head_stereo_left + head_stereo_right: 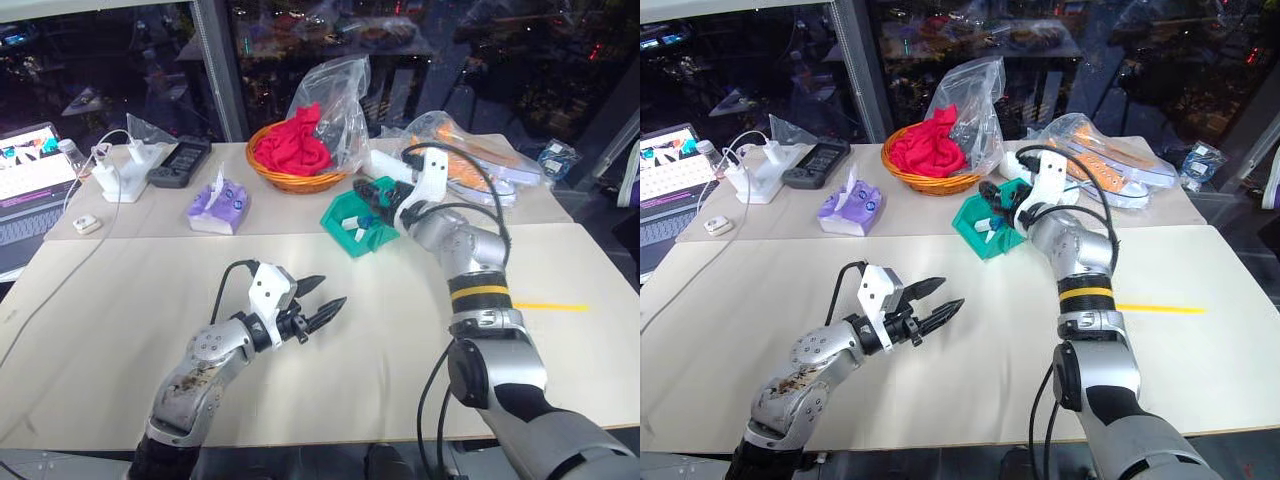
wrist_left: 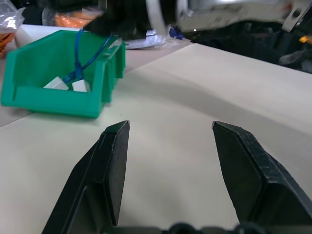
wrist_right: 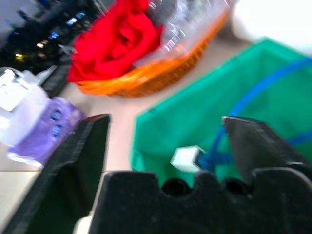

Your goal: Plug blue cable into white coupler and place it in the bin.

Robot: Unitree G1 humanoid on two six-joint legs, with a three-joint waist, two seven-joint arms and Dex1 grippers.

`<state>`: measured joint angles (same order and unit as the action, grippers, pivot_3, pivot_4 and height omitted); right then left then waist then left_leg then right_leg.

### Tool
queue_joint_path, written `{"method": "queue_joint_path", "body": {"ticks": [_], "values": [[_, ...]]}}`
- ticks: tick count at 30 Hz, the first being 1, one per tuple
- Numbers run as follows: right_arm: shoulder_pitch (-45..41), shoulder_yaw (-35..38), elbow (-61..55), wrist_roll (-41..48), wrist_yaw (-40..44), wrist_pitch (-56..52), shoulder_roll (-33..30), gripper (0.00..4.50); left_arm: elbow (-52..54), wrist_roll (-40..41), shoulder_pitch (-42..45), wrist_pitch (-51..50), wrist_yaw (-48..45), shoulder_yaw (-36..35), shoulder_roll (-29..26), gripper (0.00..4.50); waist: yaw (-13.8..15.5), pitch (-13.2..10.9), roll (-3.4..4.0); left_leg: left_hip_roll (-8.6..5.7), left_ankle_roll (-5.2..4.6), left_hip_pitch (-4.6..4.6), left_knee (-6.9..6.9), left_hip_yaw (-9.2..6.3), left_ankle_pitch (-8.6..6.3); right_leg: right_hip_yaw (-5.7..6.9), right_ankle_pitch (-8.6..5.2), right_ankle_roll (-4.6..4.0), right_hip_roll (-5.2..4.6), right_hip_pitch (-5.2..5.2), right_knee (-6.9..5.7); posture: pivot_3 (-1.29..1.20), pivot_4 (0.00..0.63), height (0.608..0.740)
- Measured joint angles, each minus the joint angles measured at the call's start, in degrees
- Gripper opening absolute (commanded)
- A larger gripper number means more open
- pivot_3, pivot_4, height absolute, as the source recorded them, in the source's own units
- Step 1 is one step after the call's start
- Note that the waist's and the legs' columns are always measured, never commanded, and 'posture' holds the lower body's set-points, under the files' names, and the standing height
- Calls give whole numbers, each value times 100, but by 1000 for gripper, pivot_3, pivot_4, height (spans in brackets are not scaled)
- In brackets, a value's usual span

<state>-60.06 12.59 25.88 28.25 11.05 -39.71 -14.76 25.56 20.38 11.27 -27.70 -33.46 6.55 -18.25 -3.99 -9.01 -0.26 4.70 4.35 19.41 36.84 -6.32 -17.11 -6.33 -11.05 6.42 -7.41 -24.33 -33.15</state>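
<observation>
The teal-green bin (image 1: 338, 214) stands on the table in front of the basket. Inside it lies the blue cable (image 2: 86, 54), its end in the white coupler (image 3: 185, 158) on the bin floor. My right gripper (image 1: 368, 196) hovers just over the bin, open, with its fingers wide apart and the cable's loop running out past the right one, not between them, and holding nothing. My left gripper (image 1: 328, 293) hangs over the middle of the table, well short of the bin, open and empty.
An orange wicker basket (image 1: 297, 178) with a red cloth and a plastic bag stands behind the bin. A purple tissue pack (image 1: 218, 208), a white charger block (image 1: 120, 172) and a laptop (image 1: 25, 185) are at the far left. Bagged orange items (image 1: 485, 160) lie at the right.
</observation>
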Motion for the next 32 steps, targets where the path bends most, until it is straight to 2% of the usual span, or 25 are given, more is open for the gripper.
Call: {"method": "queue_joint_path", "body": {"ticks": [4, 7, 11, 14, 20, 24, 32], "values": [[640, 9, -1262, 34, 168, -629, -591, 4478, 45, 2, -84, -29, 238, -419, -125, 2913, 29, 0, 0, 1, -1, 3, 0, -1, -1, 5, 0, 0, 0, 6, 2, 0, 150, 728], [1785, -134, -2675, 89, 333, -997, -934, 4478, 262, 12, -274, -131, 612, -701, 9, 2913, 22, -1, -2, 2, -4, 6, -2, 0, -2, 5, -3, 4, 0, 3, 2, 0, 150, 728], [3251, -568, -4553, -173, 117, -1053, -998, 4478, 474, -60, -491, -237, 1507, -1128, 462, 2913, -21, -2, -4, 1, -4, -1, -1, 0, -3, -2, -3, 4, 0, 1, 10, 0, 150, 728], [3924, -803, -5265, -469, -404, -977, -493, 4478, 658, -275, -635, -238, 2132, -1254, 718, 2913, 11, -5, -8, 1, -3, -8, 0, -2, -2, -3, -2, 3, 0, 3, 1, 0, 150, 728], [4949, -1462, -5501, -1643, -1185, -209, -104, 4478, 720, -752, -933, -188, 2944, -1297, 1117, 2913, 88, -10, -23, -9, 30, -2, 0, -2, 16, -30, 2, 8, 0, 6, 4, 0, 150, 728], [5060, -1492, -5426, -2053, -1420, 62, 38, 4478, 717, -802, -950, -98, 3050, -1249, 1232, 2913, 119, -10, -23, -10, 31, -4, 0, -2, 16, -33, 2, 8, 0, 5, 4, 0, 150, 728], [5137, -1450, -5240, -2297, -1369, 191, 203, 4478, 600, -797, -952, -98, 3069, -1364, 1266, 2913, 137, -11, -24, -10, 28, -3, 0, -2, 15, -32, 1, 8, 0, 5, 6, 0, 150, 728]]}}
